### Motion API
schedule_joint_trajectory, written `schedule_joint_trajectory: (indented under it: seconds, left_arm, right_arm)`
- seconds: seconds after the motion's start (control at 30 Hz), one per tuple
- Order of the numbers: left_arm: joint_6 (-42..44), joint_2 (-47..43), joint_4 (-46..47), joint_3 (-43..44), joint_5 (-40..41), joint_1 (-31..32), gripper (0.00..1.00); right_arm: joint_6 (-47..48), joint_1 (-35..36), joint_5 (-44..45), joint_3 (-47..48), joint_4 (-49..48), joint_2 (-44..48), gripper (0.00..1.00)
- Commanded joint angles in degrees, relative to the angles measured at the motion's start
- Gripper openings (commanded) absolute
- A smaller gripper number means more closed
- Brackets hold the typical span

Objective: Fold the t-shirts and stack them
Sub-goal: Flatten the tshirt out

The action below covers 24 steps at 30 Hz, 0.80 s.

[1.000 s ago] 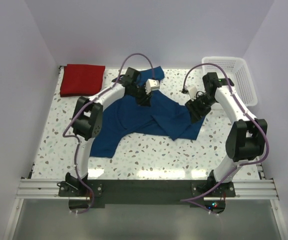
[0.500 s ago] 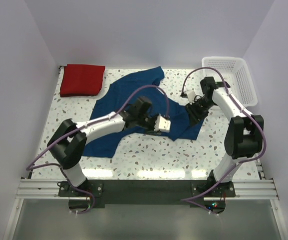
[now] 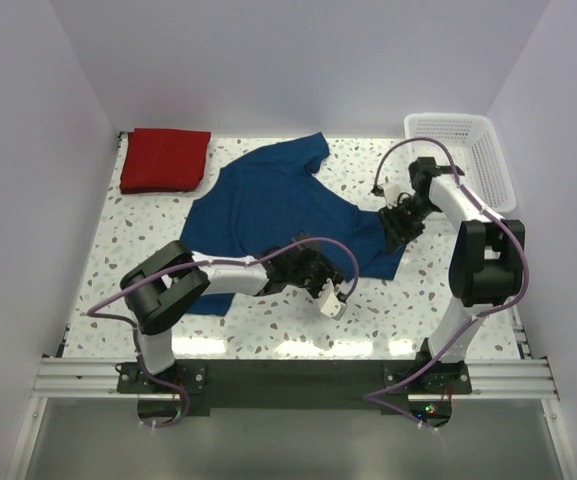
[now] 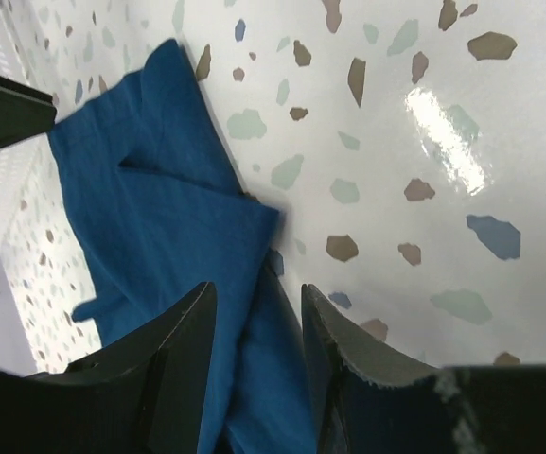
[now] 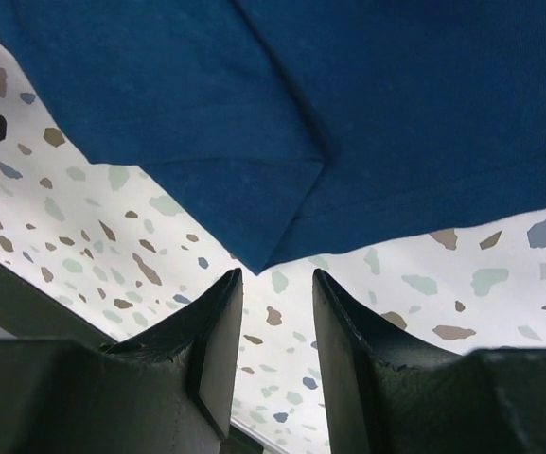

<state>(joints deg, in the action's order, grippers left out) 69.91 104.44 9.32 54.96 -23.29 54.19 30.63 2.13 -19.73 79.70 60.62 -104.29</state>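
Overhead, my left arm (image 3: 230, 278) lies across the near hem of the navy t-shirt (image 3: 268, 195), so that edge is hidden, and the left gripper (image 3: 336, 300) is too small to read. On the left wrist view the cloth runs off the bottom between the fingers (image 4: 183, 364); contact, I can't tell. The right wrist view crops the shirt at top and right.

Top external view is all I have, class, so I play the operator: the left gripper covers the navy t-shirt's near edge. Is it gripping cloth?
Observer: No. The left gripper is open, and the navy t-shirt lies unpinched between its fingers.
Operator: And the right gripper?
Observer: The right gripper is open too. Only the speckled table shows between its fingers.
Operator: Where's the shirt there?
Observer: Its corner lies just beyond the fingertips.
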Motion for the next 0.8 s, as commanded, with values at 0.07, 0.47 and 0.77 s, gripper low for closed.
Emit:
schedule_joint_trajectory:
  seconds: [0.07, 0.47, 0.77]
  left_arm:
    - [8.6, 2.7, 9.7, 0.0, 0.3, 1.7, 0.46]
    - [9.5, 8.1, 12.2, 1.6, 1.0, 3.5, 0.36]
    - [6.5, 9.8, 12.7, 3.8, 1.5, 3.5, 0.19]
  right_arm:
    - [0.2, -2.3, -1.5, 1.9, 0.5, -0.9, 0.4]
    - [1.9, -5.8, -2.2, 2.2, 1.4, -1.0, 0.4]
    - [2.2, -6.2, -2.6, 1.9, 1.8, -0.8, 0.4]
